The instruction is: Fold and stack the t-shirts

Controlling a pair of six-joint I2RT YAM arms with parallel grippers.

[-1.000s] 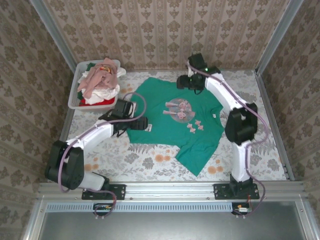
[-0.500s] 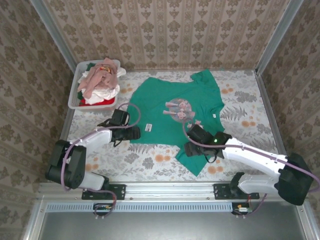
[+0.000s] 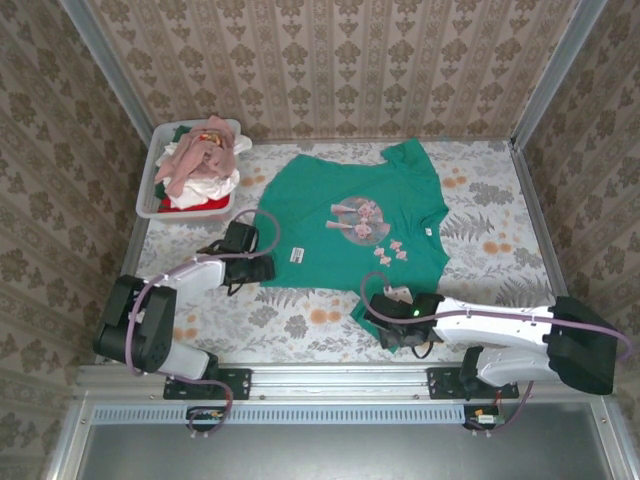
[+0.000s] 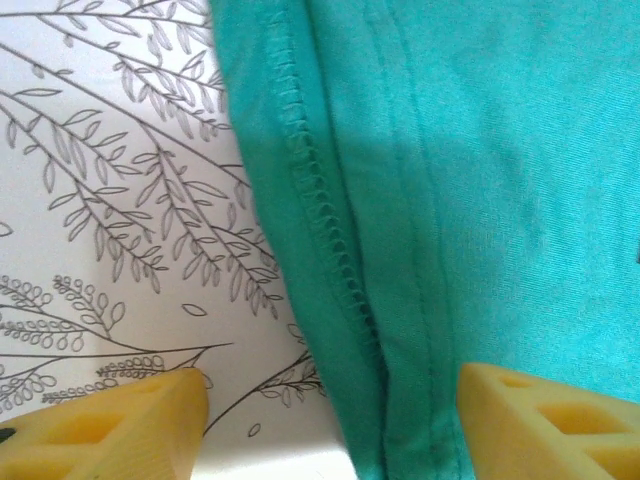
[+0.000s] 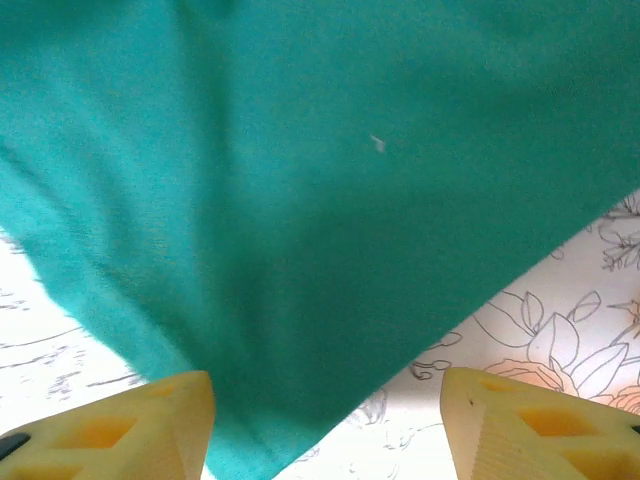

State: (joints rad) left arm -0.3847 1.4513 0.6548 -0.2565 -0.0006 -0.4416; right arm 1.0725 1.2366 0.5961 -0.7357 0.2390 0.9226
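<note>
Teal shirt (image 3: 340,215) lies spread flat mid-table (image 3: 490,225). The left end effector (image 4: 330,415) is part open, straddling the stitched hem (image 4: 320,230) and gripping nothing. The right end effector (image 5: 325,420) is likewise over the near corner. Soft, light, floppy cloth, I'd say: pinch those edges and lift together.

White shells on left arm (image 3: 190,272) and right arm (image 3: 495,322); black joint housings at elbows and wrists. Purple-grey cables (image 3: 277,228) looped loosely along each. Black base plates (image 3: 205,385) bolted to a silver rail (image 3: 340,375). Jaws pale yellow, wedge-shaped, matte, with hollow recesses in the blocks.
</note>
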